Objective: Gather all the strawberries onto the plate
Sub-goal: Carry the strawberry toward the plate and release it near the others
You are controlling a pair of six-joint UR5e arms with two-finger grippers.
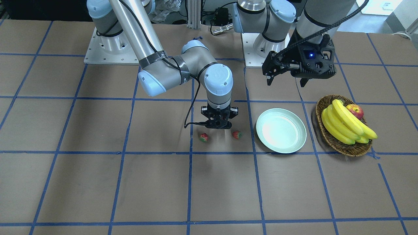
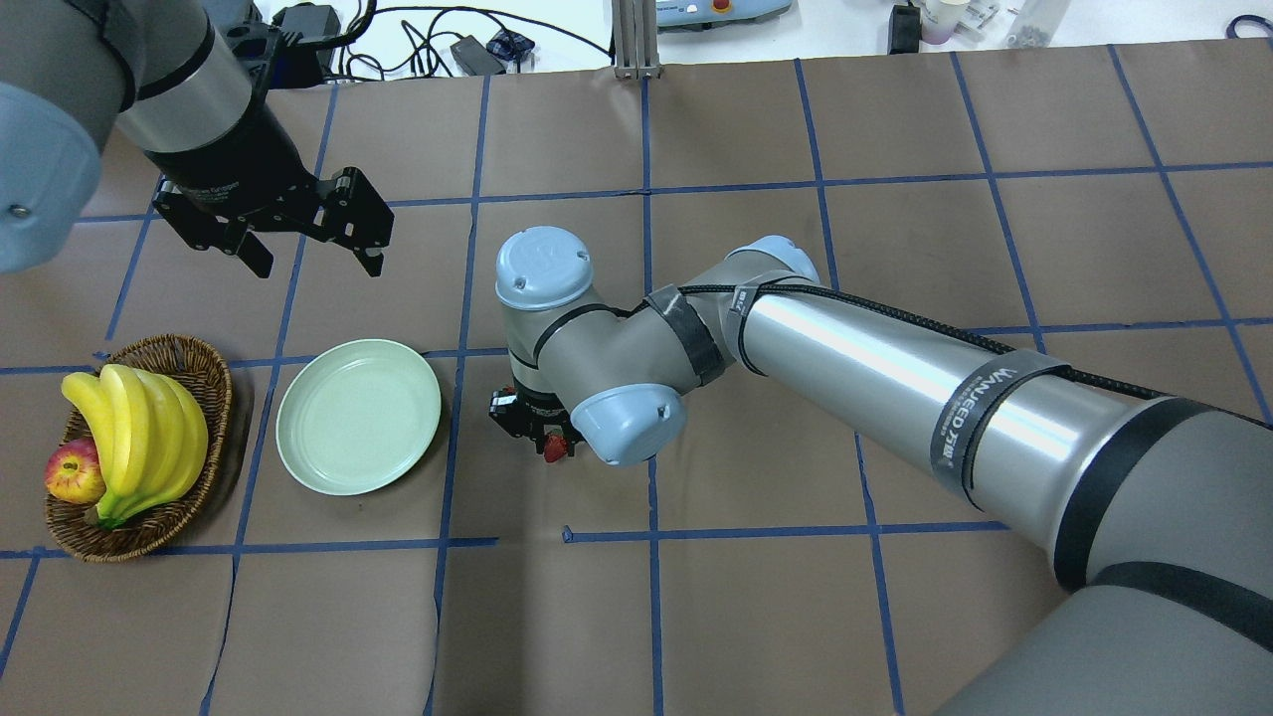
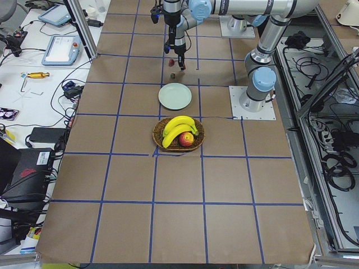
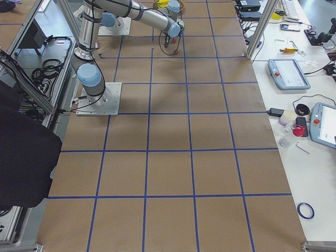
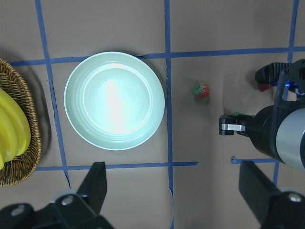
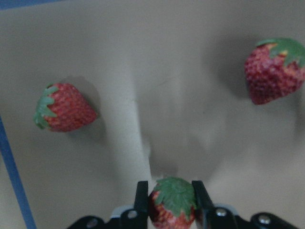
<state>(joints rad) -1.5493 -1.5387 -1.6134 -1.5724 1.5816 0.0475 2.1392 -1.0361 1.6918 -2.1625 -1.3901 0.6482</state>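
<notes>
My right gripper (image 6: 170,193) is opening around a small red strawberry (image 6: 172,206) with a green top, held between its two fingers just over the brown table. Two more strawberries lie on the table to either side: one (image 1: 203,137) toward my right, one (image 1: 236,134) toward the plate. The right wrist view shows them at left (image 6: 64,108) and upper right (image 6: 274,71). The pale mint plate (image 1: 281,131) sits empty beside them, also under the left wrist camera (image 5: 114,100). My left gripper (image 1: 287,81) hangs open high above the table, behind the plate, holding nothing.
A brown wicker basket (image 1: 339,146) holding bananas (image 1: 344,125) and a red-yellow apple (image 1: 355,110) stands just beyond the plate on my left side. Blue tape lines grid the brown table cover. The right arm's wrist (image 2: 617,418) hangs over the strawberry area in the overhead view.
</notes>
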